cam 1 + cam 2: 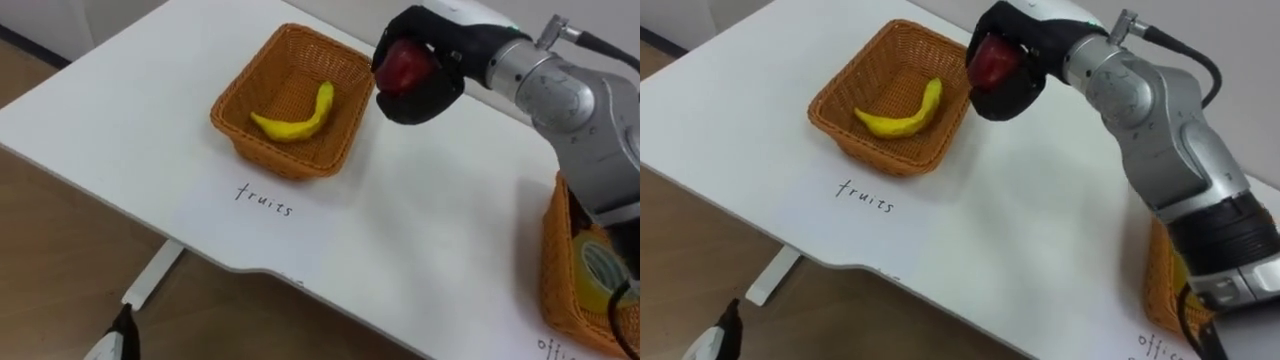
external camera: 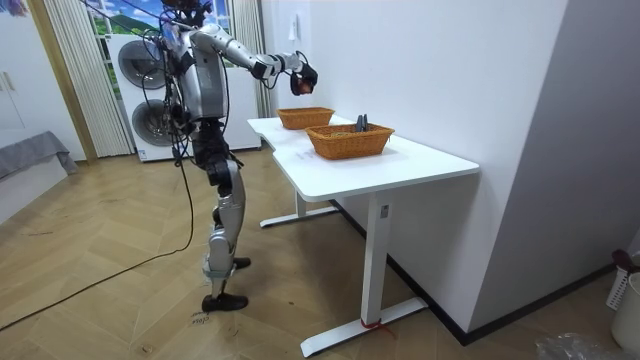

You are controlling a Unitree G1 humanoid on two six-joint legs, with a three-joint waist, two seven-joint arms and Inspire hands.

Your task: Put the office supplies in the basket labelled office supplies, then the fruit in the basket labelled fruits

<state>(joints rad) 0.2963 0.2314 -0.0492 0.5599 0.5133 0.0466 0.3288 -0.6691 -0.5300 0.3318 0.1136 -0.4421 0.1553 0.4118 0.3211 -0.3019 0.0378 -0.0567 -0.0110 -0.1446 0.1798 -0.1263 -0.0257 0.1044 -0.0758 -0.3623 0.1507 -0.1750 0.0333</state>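
At the lower left the left hand hangs below the table edge; I cannot tell how its fingers stand. A banana lies in the fruit basket. Above that basket's right rim, the right hand curls its fingers round a red apple. The office basket stands far right.

I'm looking down through both head eyes, close over the white table; they're sharing the fruit basket there. My room camera is standing well back, facing the table's end and taking in the whole robot.
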